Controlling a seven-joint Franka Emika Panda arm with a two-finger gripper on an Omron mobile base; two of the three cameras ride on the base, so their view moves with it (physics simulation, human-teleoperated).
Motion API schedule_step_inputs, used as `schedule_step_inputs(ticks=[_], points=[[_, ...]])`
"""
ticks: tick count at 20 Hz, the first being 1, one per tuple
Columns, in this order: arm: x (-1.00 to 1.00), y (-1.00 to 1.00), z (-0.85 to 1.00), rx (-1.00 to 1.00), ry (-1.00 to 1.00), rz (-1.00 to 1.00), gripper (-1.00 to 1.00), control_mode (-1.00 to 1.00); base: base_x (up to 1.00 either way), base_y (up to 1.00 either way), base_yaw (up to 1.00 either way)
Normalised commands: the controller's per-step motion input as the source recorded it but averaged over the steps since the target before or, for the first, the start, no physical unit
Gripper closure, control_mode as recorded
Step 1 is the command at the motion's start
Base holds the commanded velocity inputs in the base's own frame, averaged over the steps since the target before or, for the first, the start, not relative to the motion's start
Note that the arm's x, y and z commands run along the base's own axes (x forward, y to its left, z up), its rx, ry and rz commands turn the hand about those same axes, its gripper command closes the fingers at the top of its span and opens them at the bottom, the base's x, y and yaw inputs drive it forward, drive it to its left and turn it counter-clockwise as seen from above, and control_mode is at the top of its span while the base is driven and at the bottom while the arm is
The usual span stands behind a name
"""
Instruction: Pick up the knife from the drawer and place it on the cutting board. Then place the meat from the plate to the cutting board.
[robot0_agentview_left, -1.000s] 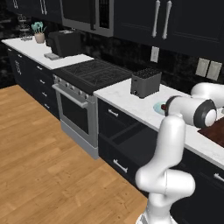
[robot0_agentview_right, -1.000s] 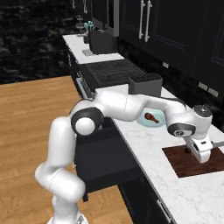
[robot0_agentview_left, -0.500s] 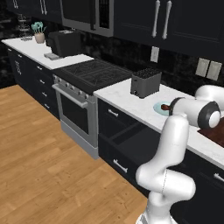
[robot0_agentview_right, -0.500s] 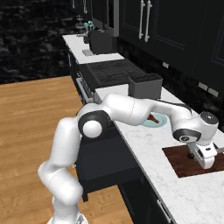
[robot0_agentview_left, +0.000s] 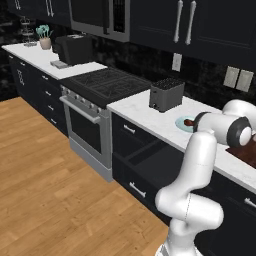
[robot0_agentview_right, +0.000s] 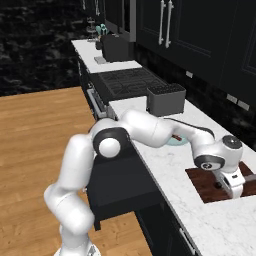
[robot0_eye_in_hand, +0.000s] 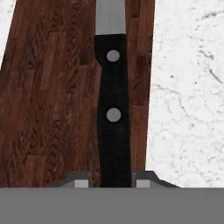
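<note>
The knife (robot0_eye_in_hand: 113, 113) has a black riveted handle and a grey blade, and it lies lengthwise just over the dark reddish-brown cutting board (robot0_eye_in_hand: 52, 96). My gripper (robot0_eye_in_hand: 107, 181) is open around the handle's end. From the right base, my gripper (robot0_agentview_right: 234, 189) hangs low over the near right part of the cutting board (robot0_agentview_right: 205, 182). The meat (robot0_agentview_left: 189, 121) rests on the pale blue plate (robot0_agentview_left: 181, 123) beside the toaster. The black drawer (robot0_agentview_right: 115, 185) stands pulled out below the counter edge.
A dark grey toaster (robot0_agentview_right: 166, 99) stands on the white marble counter (robot0_agentview_right: 165, 165) left of the plate. The stove (robot0_agentview_left: 105, 82) lies further left. My own arm stretches across the counter over the plate. Black upper cabinets hang above.
My hand has moved right and toward the board's near edge, sinking lower over it with the knife now let go.
</note>
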Motion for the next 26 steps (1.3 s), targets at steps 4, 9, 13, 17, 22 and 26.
schedule_step_inputs(ticks=[4, 9, 13, 17, 22, 26], points=[[0.0, 0.0, -0.34, -0.05, 0.04, 0.0, 1.0, -1.0, 0.0, 0.0, 0.0], [0.01, 0.01, -0.08, -0.01, 0.0, 0.0, 1.0, -1.0, 0.0, 0.0, 0.0], [0.0, 0.04, 0.0, 0.0, 0.0, 0.0, 1.0, -1.0, 0.0, 0.0, 0.0], [0.0, 0.03, 0.0, 0.0, 0.01, 0.0, 1.0, -1.0, 0.0, 0.0, 0.0], [0.0, 0.0, 0.0, 0.0, 0.01, 0.0, 1.0, -1.0, 0.0, 0.0, 0.0], [0.0, 0.05, 0.0, 0.0, 0.0, 0.0, 1.0, -1.0, 0.0, 0.0, 0.0]])
